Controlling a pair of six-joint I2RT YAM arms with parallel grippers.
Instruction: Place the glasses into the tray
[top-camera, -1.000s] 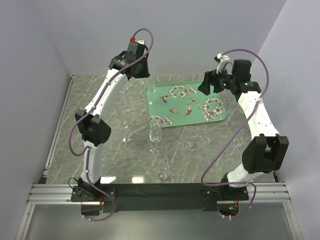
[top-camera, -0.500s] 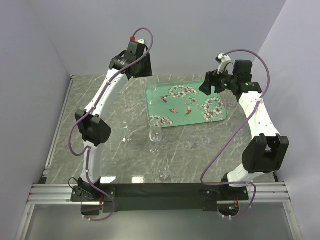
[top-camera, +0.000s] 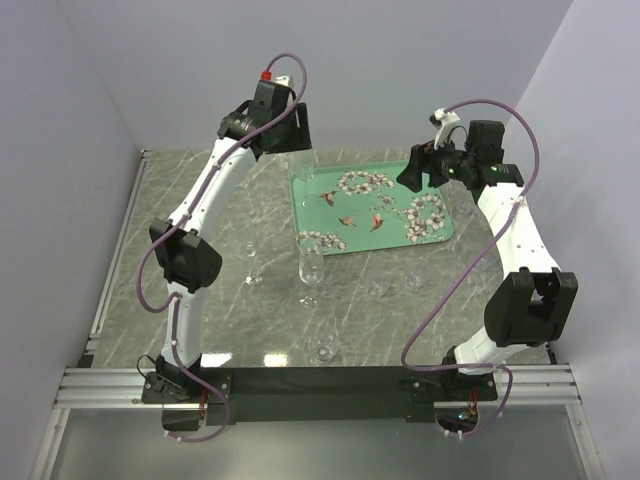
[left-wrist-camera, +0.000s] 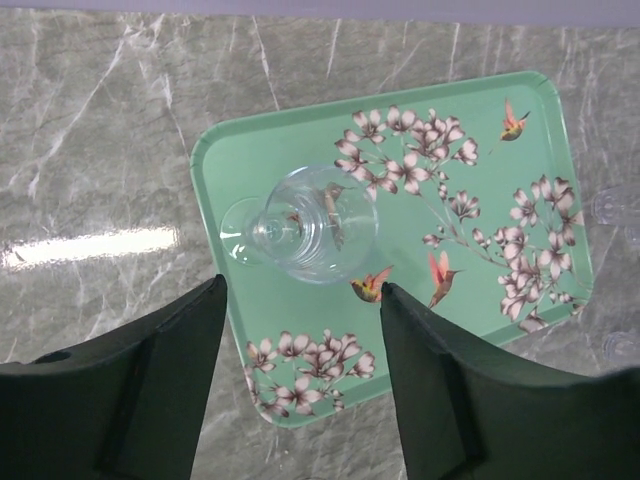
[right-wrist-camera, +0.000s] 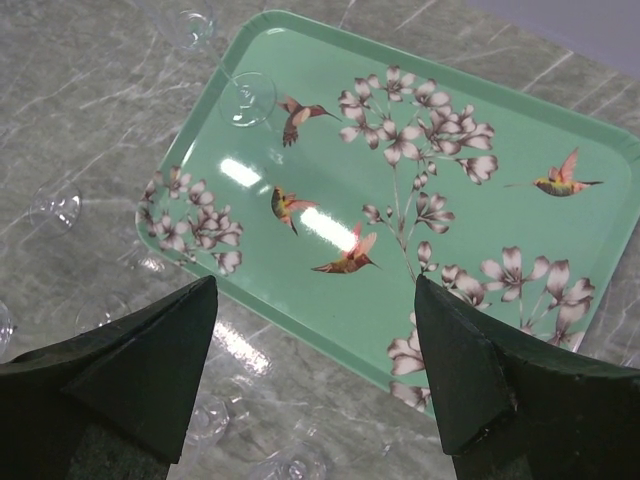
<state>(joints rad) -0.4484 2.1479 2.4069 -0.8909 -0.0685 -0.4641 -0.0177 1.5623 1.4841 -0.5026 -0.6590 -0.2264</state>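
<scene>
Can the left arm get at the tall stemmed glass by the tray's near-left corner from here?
Probably yes. The left gripper hangs open over the tray, above the glass there, holding nothing. The tall glass stands on that arm's side, with a small glass to its left and another behind it on the tray.

**Overhead view, arm bases at the near edge.** A grey marbled table (top-camera: 270, 210) carries the teal tray (top-camera: 375, 215), which lies far and right of centre. One stemmed glass (top-camera: 304, 181) stands in the tray's far left corner, below the left gripper (top-camera: 297, 140). The right gripper (top-camera: 408, 176) hangs over the tray's far right part. Off the tray stand:
- a tall glass (top-camera: 311, 268) just beside its near left corner
- a small glass (top-camera: 253, 266) further left
- a nearest glass (top-camera: 325, 349)
- a pair of glasses (top-camera: 414, 282) at right
</scene>
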